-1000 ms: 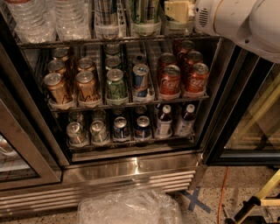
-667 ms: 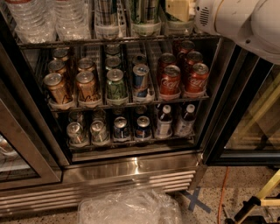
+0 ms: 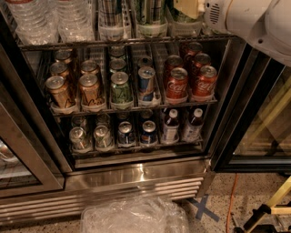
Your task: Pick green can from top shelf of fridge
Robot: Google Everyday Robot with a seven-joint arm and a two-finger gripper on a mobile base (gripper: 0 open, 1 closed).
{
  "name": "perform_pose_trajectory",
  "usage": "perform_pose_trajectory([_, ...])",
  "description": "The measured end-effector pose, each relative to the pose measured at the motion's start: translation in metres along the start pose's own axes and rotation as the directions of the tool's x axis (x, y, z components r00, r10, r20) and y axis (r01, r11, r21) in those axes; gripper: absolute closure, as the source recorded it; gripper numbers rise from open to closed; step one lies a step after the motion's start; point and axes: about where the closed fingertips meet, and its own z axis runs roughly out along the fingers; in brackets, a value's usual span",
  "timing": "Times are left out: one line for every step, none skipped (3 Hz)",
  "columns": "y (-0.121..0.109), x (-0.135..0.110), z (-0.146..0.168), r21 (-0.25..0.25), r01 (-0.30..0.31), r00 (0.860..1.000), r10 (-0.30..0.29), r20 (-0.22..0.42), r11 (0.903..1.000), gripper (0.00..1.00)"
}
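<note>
The fridge (image 3: 136, 175) stands open in front of me, and its top shelf (image 3: 127, 42) runs along the upper edge of the camera view. A tall pale green can (image 3: 150, 11) with dark streaks stands in a white lane tray there, its top cut off by the frame. A second green can (image 3: 178, 19) stands in the lane to its right, mostly hidden behind my gripper. My gripper (image 3: 187, 7), cream-coloured on a white arm (image 3: 245, 20), is at the front of that right lane, just right of the first can.
Water bottles (image 3: 45, 18) and a tall silver-and-dark striped can (image 3: 111, 13) share the top shelf. The middle rack holds short gold (image 3: 61, 91), green (image 3: 120, 88) and red cans (image 3: 177, 84). The open glass door (image 3: 263, 123) is at the right, and a plastic bag (image 3: 134, 216) lies on the floor.
The gripper has edged slightly upward at the top shelf. The cans have not moved.
</note>
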Motion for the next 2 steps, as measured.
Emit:
perform_pose_trajectory([-0.0003, -0.0053, -0.003, 0.002, 0.012, 1.0, -0.012, 0.011, 0.9999, 1.0])
perform_pose_trajectory([-0.0002, -0.0107, -0.0085, 0.005, 0.027, 0.999, -0.027, 0.021, 0.9996, 1.0])
